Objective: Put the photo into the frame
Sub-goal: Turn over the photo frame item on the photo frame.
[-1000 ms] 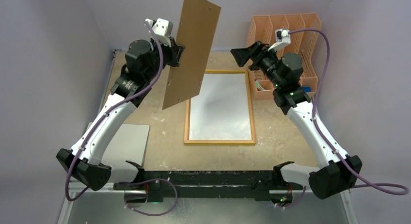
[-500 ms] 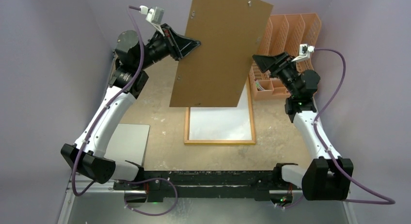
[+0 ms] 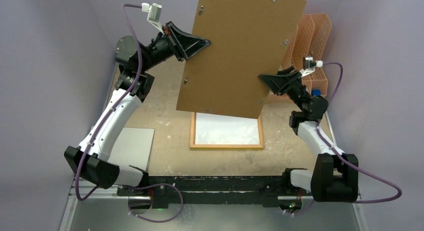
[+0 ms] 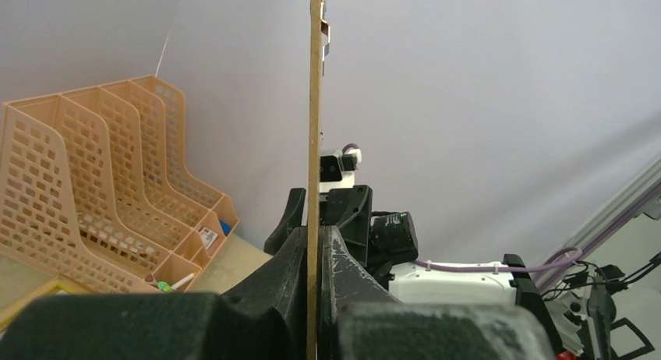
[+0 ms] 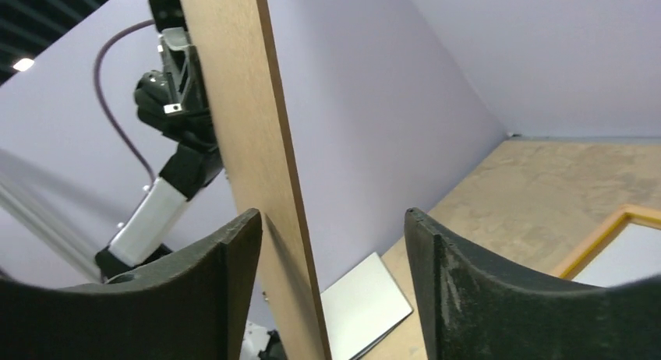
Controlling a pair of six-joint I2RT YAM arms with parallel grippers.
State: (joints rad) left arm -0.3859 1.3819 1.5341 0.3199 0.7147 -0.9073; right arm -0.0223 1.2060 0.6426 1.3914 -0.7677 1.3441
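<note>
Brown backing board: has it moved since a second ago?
Yes. The backing board swung rightward and turned broadside, now hiding the frame's far end and part of the peach file rack.

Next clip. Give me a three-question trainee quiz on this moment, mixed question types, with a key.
1. True or false: the left gripper is shut on the brown backing board, holding it up off the table.
2. The jaws of the right gripper are: A) clamped on the frame; B) open, with the board's edge between them; C) shut on nothing.
3. Fill in: the frame lies flat on the ____, its far part hidden from above by the board.
Key: 1 true; 2 B; 3 table.
</note>
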